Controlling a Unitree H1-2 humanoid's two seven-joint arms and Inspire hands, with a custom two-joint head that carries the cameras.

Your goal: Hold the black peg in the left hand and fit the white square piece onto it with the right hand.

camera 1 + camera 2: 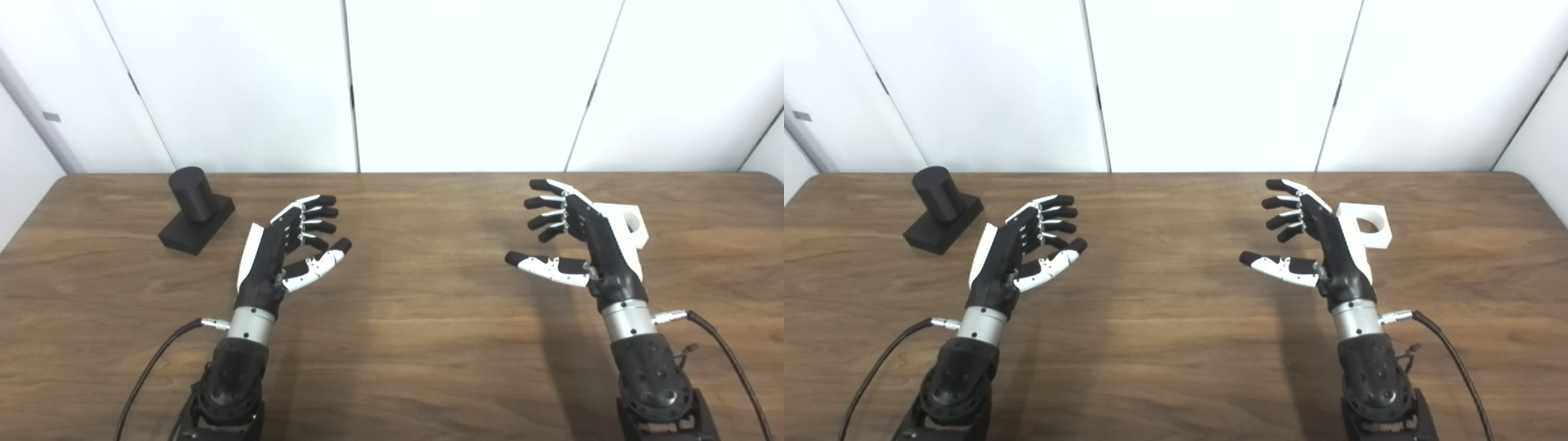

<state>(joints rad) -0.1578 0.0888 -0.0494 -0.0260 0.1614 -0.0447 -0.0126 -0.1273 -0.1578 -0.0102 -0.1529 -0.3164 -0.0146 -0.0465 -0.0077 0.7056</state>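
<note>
The black peg [191, 195] is a short upright cylinder on a flat black base, standing on the table at the far left. My left hand [288, 242] hovers to its right, open, palm facing inward, holding nothing. The white square piece [1371, 226] with a round hole lies on the table at the right. My right hand [572, 236] is open just left of that piece and partly covers it in the left eye view. Both hands are apart from their objects.
The wooden table [416, 343] reaches from the front to a white panelled wall [465, 79]. Black cables [729, 361] trail from both wrists toward the front edge. The table's right rear corner is rounded.
</note>
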